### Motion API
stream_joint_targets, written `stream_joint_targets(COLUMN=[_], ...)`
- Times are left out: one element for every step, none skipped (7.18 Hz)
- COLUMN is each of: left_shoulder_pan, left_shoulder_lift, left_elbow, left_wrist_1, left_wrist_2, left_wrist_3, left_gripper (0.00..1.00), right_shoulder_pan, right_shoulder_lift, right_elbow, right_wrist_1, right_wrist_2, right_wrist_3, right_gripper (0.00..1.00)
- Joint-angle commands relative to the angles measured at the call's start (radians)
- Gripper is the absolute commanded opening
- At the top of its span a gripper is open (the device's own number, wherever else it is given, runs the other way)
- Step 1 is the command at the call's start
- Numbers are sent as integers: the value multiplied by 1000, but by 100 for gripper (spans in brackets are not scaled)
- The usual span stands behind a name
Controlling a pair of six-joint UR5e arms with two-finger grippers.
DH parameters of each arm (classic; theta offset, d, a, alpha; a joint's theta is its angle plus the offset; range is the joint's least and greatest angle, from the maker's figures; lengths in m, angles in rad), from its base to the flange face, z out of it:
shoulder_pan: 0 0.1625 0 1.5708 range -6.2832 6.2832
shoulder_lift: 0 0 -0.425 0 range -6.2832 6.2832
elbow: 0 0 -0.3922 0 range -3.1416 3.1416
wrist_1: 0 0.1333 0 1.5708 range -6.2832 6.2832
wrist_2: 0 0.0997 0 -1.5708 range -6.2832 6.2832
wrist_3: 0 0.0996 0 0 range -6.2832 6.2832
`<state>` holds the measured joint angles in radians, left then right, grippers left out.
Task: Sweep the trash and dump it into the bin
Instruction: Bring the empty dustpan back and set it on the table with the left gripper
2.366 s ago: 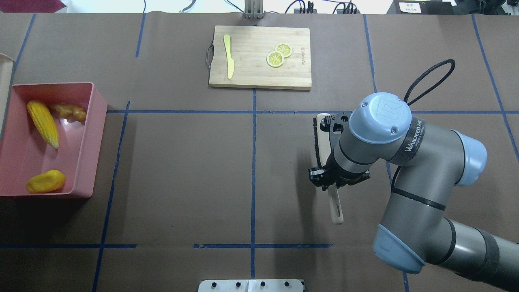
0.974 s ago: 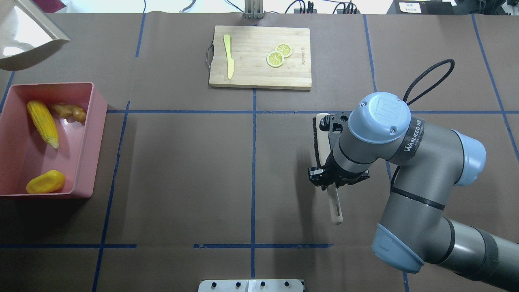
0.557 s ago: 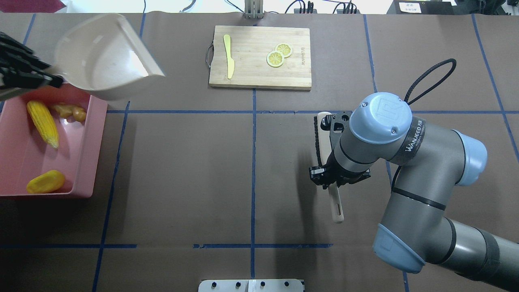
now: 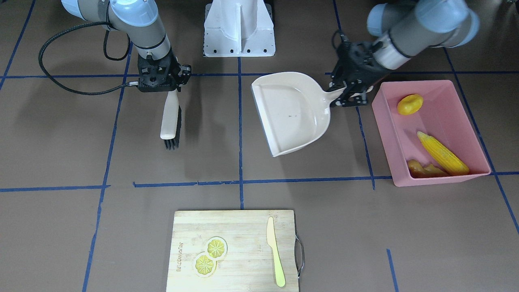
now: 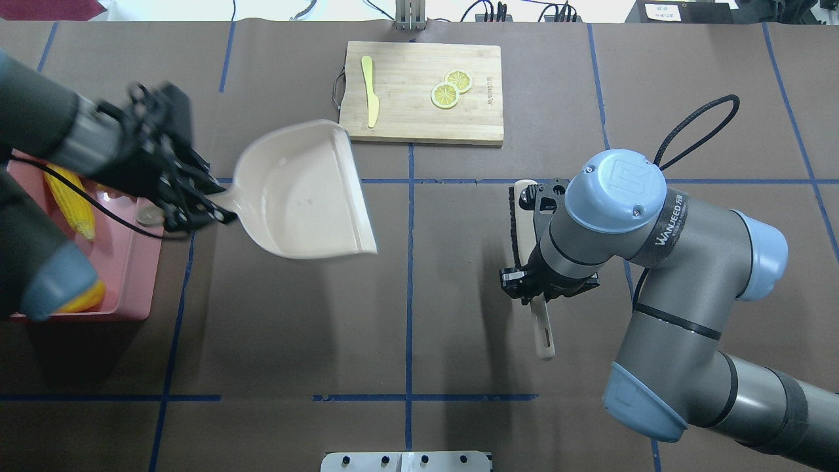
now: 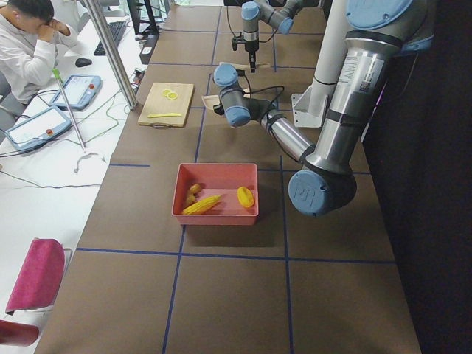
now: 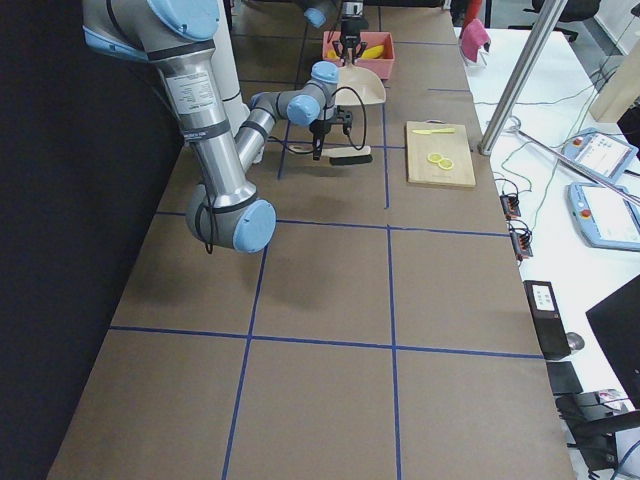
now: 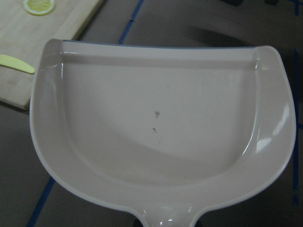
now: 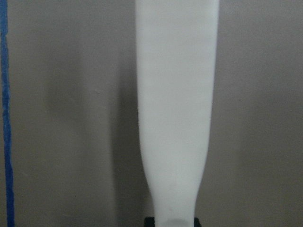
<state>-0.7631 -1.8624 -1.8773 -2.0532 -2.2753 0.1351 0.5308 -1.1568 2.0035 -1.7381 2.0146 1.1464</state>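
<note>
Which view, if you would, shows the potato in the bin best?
The front-facing view: the potato lies unobstructed in the bin. Overhead, the left arm hides most of it; the left side view shows it small.

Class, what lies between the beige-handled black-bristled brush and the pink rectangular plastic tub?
The empty beige plastic dustpan, held by the left pincer; the front-facing view shows it.
</note>
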Motion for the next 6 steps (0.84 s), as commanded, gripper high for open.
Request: stream_joint_targets(left_shoulder_pan=[132, 168, 180, 180, 179, 176], left_shoulder_lift=[-41, -73, -89, -87, -86, -86], left_elbow=[70, 101, 130, 153, 156, 152], left_wrist_1=[-2, -4, -19, -45, -47, -47], left_wrist_2=[85, 109, 134, 132, 132, 132], left_wrist_3=[52, 55, 93, 153, 169, 169], left_gripper=[1, 2, 5, 8, 19, 39], right_shoulder_pan=[0, 0, 2, 2, 2, 0], right_shoulder_lift=[0, 2, 0, 2, 2, 3], right_elbow=[-2, 0, 3, 3, 4, 5], right_wrist_1=[0, 0, 0, 2, 2, 2], right_wrist_2=[1, 1, 3, 3, 3, 3], right_wrist_3=[1, 1, 6, 10, 10, 10], right_gripper=[0, 0, 0, 0, 0, 0])
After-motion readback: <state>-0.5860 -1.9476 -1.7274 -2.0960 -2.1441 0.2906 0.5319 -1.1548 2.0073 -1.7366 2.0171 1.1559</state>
